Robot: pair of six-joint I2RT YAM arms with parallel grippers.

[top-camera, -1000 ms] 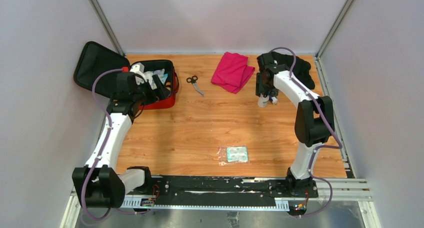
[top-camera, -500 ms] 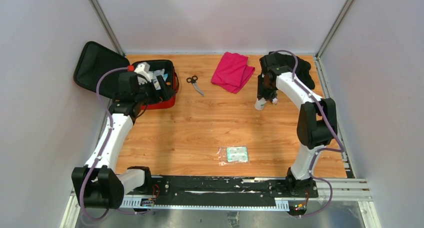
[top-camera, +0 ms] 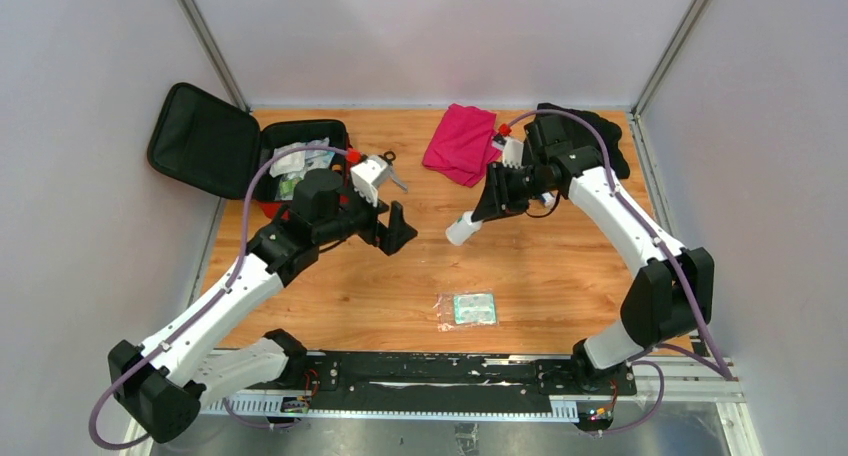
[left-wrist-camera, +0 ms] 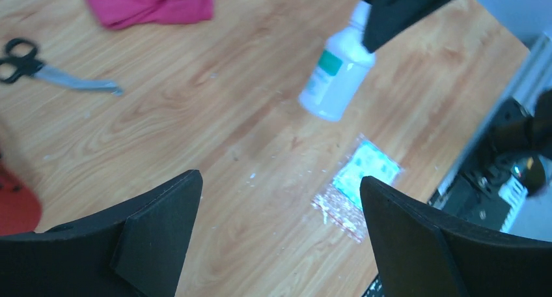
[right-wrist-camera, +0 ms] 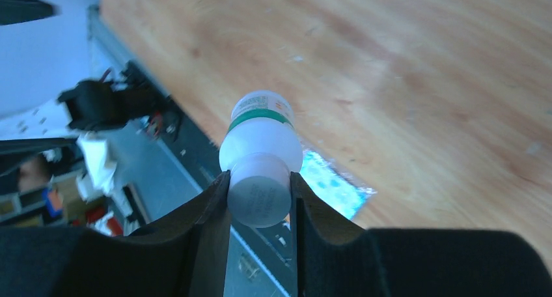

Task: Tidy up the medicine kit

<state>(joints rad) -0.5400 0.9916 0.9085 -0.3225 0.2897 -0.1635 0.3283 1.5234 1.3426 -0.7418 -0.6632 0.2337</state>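
Note:
The red medicine kit (top-camera: 300, 126) lies open at the back left, its black-lined lid (top-camera: 203, 141) flipped back and white items inside; my left arm hides its front. My right gripper (top-camera: 487, 208) is shut on the cap of a white bottle with a green band (top-camera: 462, 228) and holds it tilted above the table. The bottle also shows in the right wrist view (right-wrist-camera: 260, 131), between my right gripper's (right-wrist-camera: 259, 180) jaws, and in the left wrist view (left-wrist-camera: 335, 75). My left gripper (top-camera: 392, 231) is open and empty above the table, left of the bottle (left-wrist-camera: 280, 186).
A bagged blister pack (top-camera: 466, 309) lies near the front edge, below both grippers (left-wrist-camera: 361, 180). Scissors (top-camera: 390, 169) lie right of the kit, partly hidden by my left wrist. A folded pink cloth (top-camera: 465, 141) and a black cloth (top-camera: 600, 141) lie at the back.
My left gripper came out of the kit and swung right to the table's middle. My right gripper lifted the bottle off the table and carried it left, now tilted.

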